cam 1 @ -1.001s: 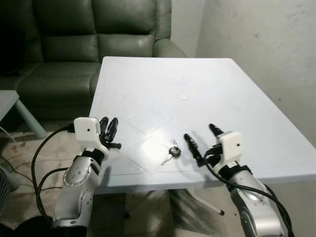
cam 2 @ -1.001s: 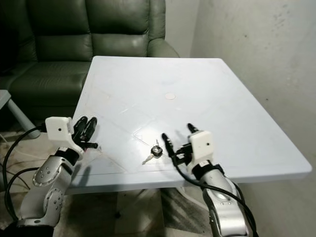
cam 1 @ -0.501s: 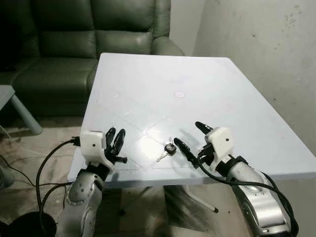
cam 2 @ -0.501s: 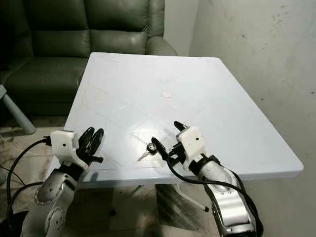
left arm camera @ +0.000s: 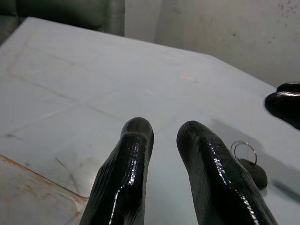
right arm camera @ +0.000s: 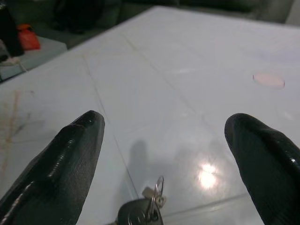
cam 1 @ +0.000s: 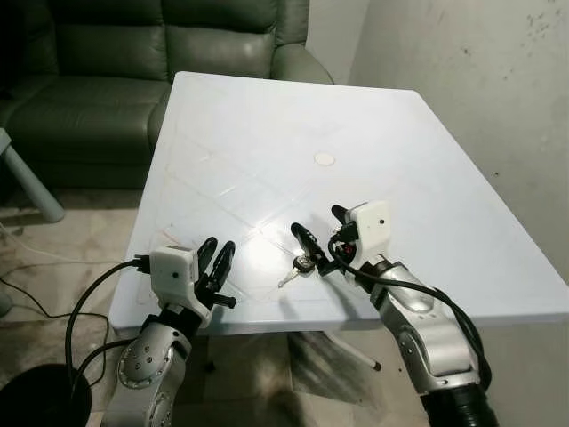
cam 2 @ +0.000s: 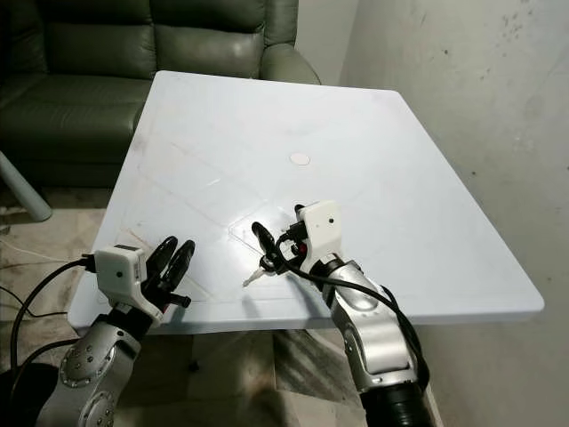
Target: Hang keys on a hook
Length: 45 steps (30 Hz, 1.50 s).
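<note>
The keys [cam 1: 302, 264] lie flat on the white tabletop [cam 1: 267, 133], toward its near edge, a dark fob with a ring and a blade pointing out toward seven o'clock. The right gripper [cam 1: 321, 240] is down over them with its fingers spread wide, one fingertip [cam 1: 299, 232] just at the twelve o'clock side of the fob and the other off toward two o'clock, and nothing is held between them. From its wrist camera the keys sit low between the two black fingers [right arm camera: 61, 159], nearer the left-hand one in that picture, so I would judge the grasp wants a small sideways correction before closing. To do this well the gripper should settle until both tips nearly touch the surface, straddle the fob itself and not the thin ring (the ring would likely slip or pivot), then close slowly so the bunch is not flicked off the edge. The left gripper [cam 1: 216, 262] hovers at the near left edge, at about nine o'clock from the keys, its fingers [left arm camera: 126, 178] only slightly parted and empty. No hook can be made out; a green sofa [cam 1: 98, 53] stands beyond the far end.
</note>
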Motion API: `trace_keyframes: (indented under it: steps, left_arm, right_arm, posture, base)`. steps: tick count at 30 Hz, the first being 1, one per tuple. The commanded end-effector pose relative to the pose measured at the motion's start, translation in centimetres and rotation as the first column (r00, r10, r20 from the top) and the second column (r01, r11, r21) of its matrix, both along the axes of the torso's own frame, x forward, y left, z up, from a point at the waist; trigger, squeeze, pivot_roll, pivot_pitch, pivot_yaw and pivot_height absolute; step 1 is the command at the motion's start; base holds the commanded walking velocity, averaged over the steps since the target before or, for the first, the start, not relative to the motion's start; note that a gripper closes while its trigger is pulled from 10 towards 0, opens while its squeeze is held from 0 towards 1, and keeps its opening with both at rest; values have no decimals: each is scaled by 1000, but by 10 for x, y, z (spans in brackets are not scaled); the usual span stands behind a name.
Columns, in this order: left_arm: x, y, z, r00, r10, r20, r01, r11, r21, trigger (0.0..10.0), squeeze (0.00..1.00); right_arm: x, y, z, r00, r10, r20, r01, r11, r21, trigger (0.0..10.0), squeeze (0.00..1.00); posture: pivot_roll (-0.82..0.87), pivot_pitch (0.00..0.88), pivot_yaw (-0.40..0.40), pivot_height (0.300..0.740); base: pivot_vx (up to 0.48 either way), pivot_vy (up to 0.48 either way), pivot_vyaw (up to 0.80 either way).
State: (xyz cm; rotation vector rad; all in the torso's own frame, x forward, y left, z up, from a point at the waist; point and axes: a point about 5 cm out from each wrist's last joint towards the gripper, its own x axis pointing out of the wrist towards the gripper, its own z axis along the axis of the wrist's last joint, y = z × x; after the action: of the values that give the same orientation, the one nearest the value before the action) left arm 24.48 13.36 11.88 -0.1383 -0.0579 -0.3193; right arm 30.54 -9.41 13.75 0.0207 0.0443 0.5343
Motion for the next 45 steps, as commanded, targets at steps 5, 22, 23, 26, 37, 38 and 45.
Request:
trace_keyframes:
  steps: [5,22,23,26,37,38,45]
  left_arm:
    - [-4,-7,3,999,-34,-4,34,999,6,10000,0]
    - [-5,-8,5,999,-36,-7,36,999,10,10000,0]
    - [-5,-8,5,999,-35,-6,35,999,10,10000,0]
    - [-5,-8,5,999,-34,-6,34,999,10,10000,0]
    - [-6,-8,6,1000,-27,-8,28,1000,10,10000,0]
    - [-6,-8,6,1000,-27,-8,27,1000,10,10000,0]
    - [-7,-9,6,1000,-27,-8,27,1000,12,10000,0]
  right_arm:
    - [6,4,-8,997,-69,-43,67,997,-39,10000,0]
    - [-4,8,-24,995,-48,-85,42,996,-77,7804,0]
    - [-4,9,-24,995,-48,-86,41,996,-77,7294,0]
    - [-4,10,-24,995,-45,-88,38,996,-77,4118,0]
    - [-8,15,-29,994,-43,-101,34,996,-84,0,0]
    - [-8,15,-29,994,-43,-101,34,996,-85,0,0]
    - [-9,16,-30,994,-47,-102,38,996,-85,0,0]
  posture:
    - [8,137,-111,740]
    - [13,157,-105,740]
    - [13,157,-105,740]
    - [15,157,-106,740]
    - [18,162,-109,740]
    - [18,162,-109,740]
    - [18,164,-107,740]
  base:
    - [0,0,0]
    - [0,0,0]
    - [0,0,0]
    - [0,0,0]
    - [0,0,0]
    - [0,0,0]
    - [0,0,0]
